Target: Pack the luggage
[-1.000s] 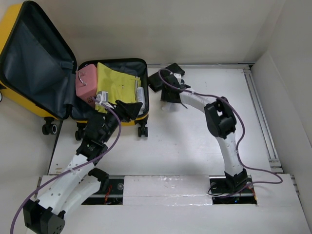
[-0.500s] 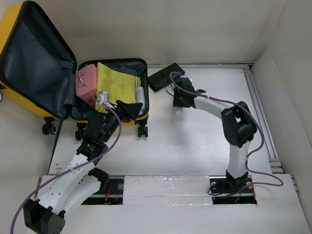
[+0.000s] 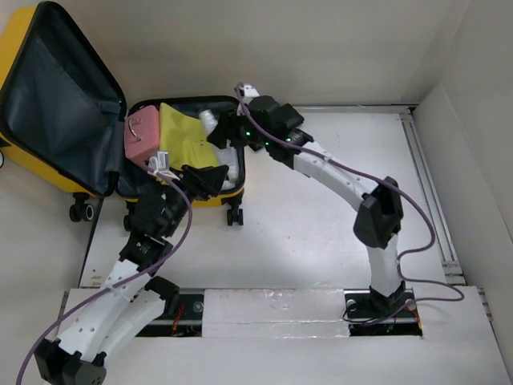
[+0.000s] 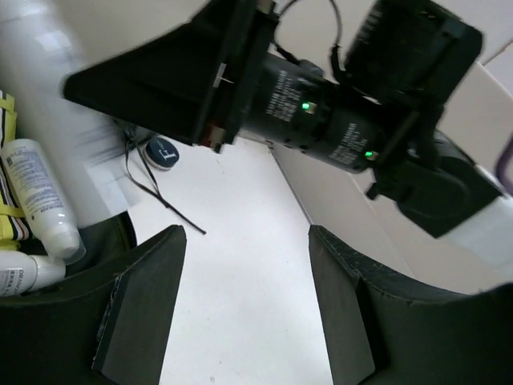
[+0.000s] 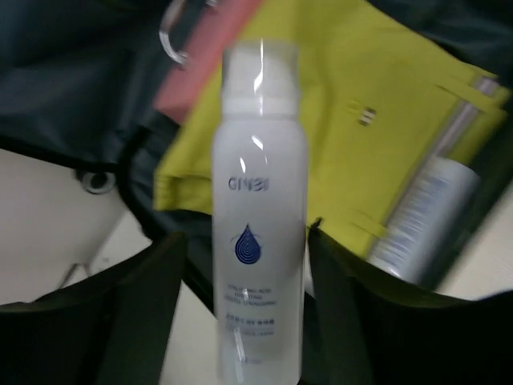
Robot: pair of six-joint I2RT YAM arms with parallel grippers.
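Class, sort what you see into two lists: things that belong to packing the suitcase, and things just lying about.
Belong to the job: yellow suitcase, white spray bottle in the right gripper, yellow pouch, pink case, white tubes.
Lying about: small dark disc and thin black cord on the table.

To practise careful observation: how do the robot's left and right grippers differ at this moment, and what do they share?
The left gripper is open and empty; the right gripper is shut on a white spray bottle. The left hangs by the near edge of the yellow suitcase; the right reaches over its packed half. Both are black two-finger grippers.
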